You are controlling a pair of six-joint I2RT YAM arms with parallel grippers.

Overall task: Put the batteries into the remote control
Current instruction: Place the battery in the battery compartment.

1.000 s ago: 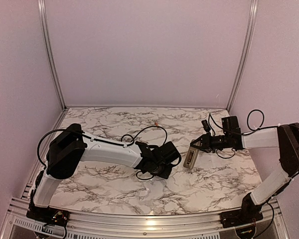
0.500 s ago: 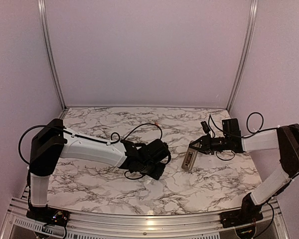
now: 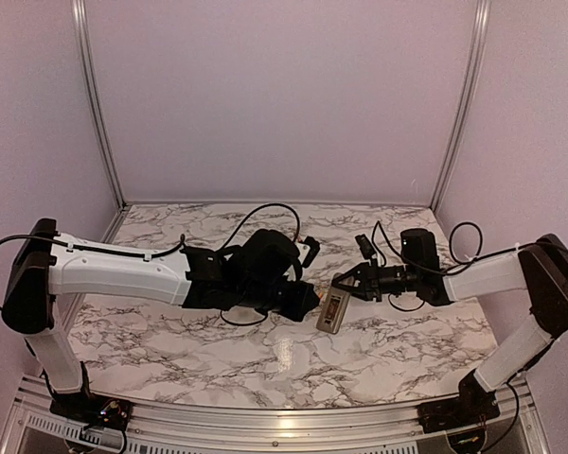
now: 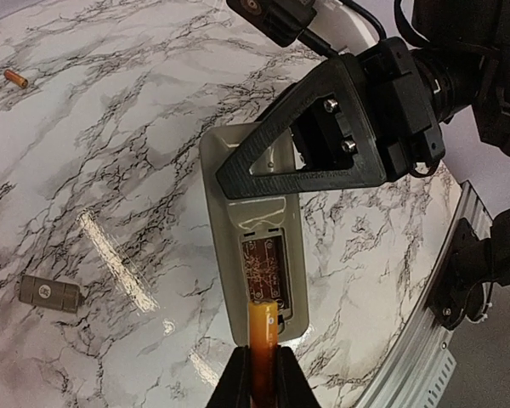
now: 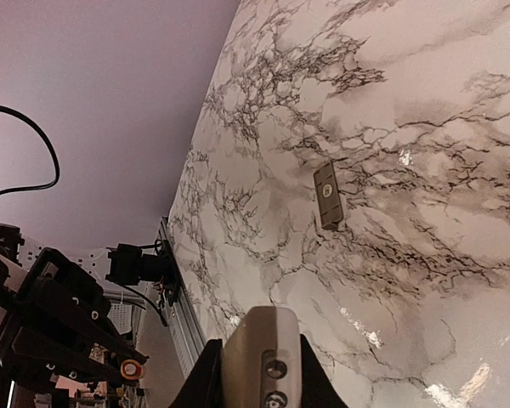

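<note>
Left end effector [image 4: 259,374] clamps one orange-copper battery [image 4: 263,327] at the empty recess of the slim grey remote [image 4: 223,246], which the right end effector [image 3: 346,282] grips; the other battery [image 4: 15,77] lies unloaded.

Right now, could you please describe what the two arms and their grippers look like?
Both the left arm and right arm have white tubular links with bulky black joints. Thin black cables loop loosely off each wrist. The left gripper and right gripper are black; the right one's finger is an open triangular frame with silver screws.
</note>
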